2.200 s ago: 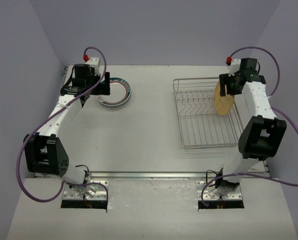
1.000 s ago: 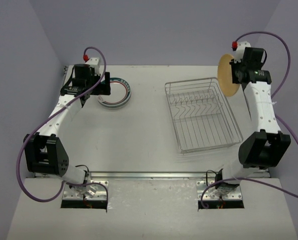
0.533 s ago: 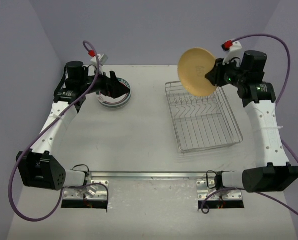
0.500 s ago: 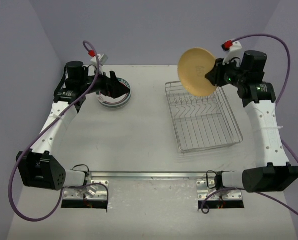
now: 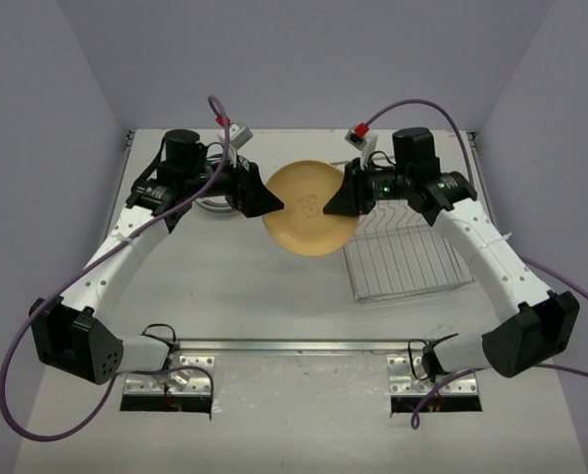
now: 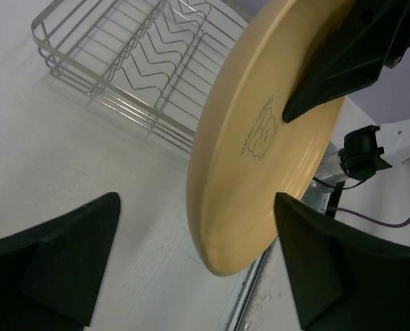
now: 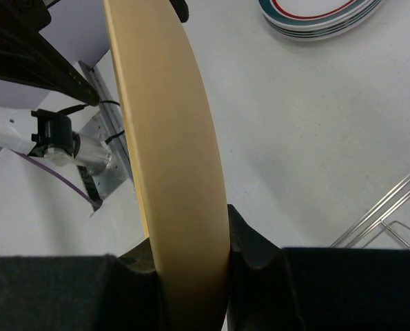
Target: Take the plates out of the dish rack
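Observation:
A tan-yellow plate (image 5: 309, 219) hangs on edge above the middle of the table. My right gripper (image 5: 335, 201) is shut on its right rim; in the right wrist view the rim (image 7: 170, 138) is pinched between both pads. My left gripper (image 5: 272, 203) stands open at the plate's left rim. Its fingers (image 6: 53, 262) straddle the plate's edge (image 6: 260, 145), which sits nearer the right-hand finger. A stack of white plates (image 7: 322, 14) with green and red rings lies on the table at the back left, mostly hidden by my left arm from above. The wire dish rack (image 5: 412, 262) holds no plates.
The rack (image 6: 122, 62) lies right of centre, under my right forearm. Its corner (image 7: 391, 221) shows in the right wrist view. Grey walls close the table at the back and on both sides. The arm bases and their metal rail (image 5: 294, 346) run along the near edge.
My right arm has swung the tan plate from above the rack's back left to the table's middle. My left arm has risen off the plate stack and come right to meet it.

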You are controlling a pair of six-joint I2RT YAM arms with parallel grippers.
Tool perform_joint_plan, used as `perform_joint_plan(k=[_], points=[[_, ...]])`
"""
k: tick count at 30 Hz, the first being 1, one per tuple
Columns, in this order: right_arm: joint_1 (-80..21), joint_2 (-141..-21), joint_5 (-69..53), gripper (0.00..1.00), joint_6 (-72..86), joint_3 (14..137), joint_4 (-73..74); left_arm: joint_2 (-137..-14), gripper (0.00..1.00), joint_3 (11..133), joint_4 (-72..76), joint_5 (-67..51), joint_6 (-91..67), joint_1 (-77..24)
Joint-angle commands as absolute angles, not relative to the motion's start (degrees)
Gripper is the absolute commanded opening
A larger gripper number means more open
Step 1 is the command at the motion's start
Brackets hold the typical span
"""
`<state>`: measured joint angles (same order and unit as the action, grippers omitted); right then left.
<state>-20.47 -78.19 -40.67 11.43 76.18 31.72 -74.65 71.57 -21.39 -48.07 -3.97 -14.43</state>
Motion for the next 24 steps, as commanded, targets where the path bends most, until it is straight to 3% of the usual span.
perform_joint_plan(k=[1, 2, 3, 6, 8, 9, 11, 13, 15, 24], points=[[-22.23, -79.45, -46.56, 0.0, 13.18, 79.98, 28.12, -74.0, 0.72, 73.39, -23.72, -44.48, 1.91, -17.21], [-22.32, -79.72, -46.59, 0.0, 13.18, 80.16, 28.04, -74.18, 0.72, 73.39, -23.91, -44.48, 1.94, -17.23], [-22.41, -79.89, -47.1, 0.0, 13.18, 80.25, 28.04, -74.36, 0.57, 73.39, -23.99, -44.74, 2.11, -17.4], [-22.41, -80.32, -44.52, 0.08, 12.61, 80.67, 28.37, -75.69, 0.28, 74.05, -24.64, -44.77, 2.99, -17.4], [-22.41, -80.29, -42.18, 0.19, 11.98, 80.84, 29.0, -76.82, 0.07, 75.29, -25.87, -43.11, 3.94, -17.28], [-22.41, -80.13, -39.15, 0.25, 11.77, 80.79, 29.32, -77.45, 0.02, 75.82, -26.29, -42.32, 4.52, -16.86], [-22.31, -79.44, -34.22, 0.42, 11.35, 80.23, 29.7, -78.87, 0.0, 76.47, -26.16, -42.84, 4.01, -14.9], [-21.36, -78.34, -28.57, 0.81, 11.71, 79.21, 29.63, -81.58, 0.0, 77.06, -24.48, -45.47, 1.74, -11.31], [-20.03, -77.4, -24.26, 0.97, 12.14, 77.81, 29.67, -83.82, 0.0, 78.39, -23.44, -47.7, -1.87, -5.87], [-4.57, -73.23, -20.25, 0.99, 13.26, 74.35, 30.2, -103.42, 0.0, 89.33, -24.42, -42.17, -10.82, 11.6]])
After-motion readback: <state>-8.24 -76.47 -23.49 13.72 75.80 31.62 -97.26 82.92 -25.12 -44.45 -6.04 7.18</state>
